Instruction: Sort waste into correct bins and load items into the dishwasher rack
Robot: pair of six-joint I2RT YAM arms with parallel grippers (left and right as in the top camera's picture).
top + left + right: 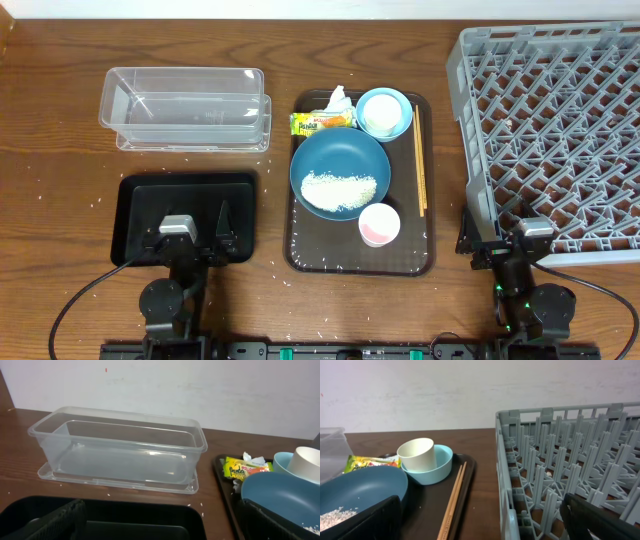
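1. The waste and the items all lie on the brown serving tray (318, 252) in the middle of the counter (60, 150). The tissue (340, 98) and the wrapper (320, 121) are at its far edge.
2. The dark-blue dish (340, 160) holds a heap of rice (338, 190). The light-blue bowl (385, 112) has a white cup standing in it. The cup with pink inside (379, 224) is at the near edge, and the chopsticks (420, 160) lie along the right side.
3. The clear tub (185, 105), the black tray (135, 230) and the dishwasher rack (560, 120) look empty.
4. I judge that no step has begun.
5. The left gripper (192, 230) hovers over the black tray and the right gripper (505, 228) at the rack's near corner. Both have their fingers spread and hold nothing.
6. The next move probably calls for one arm to reach to the serving tray. The dish would need its rice tipped into a bin before it goes to the rack.
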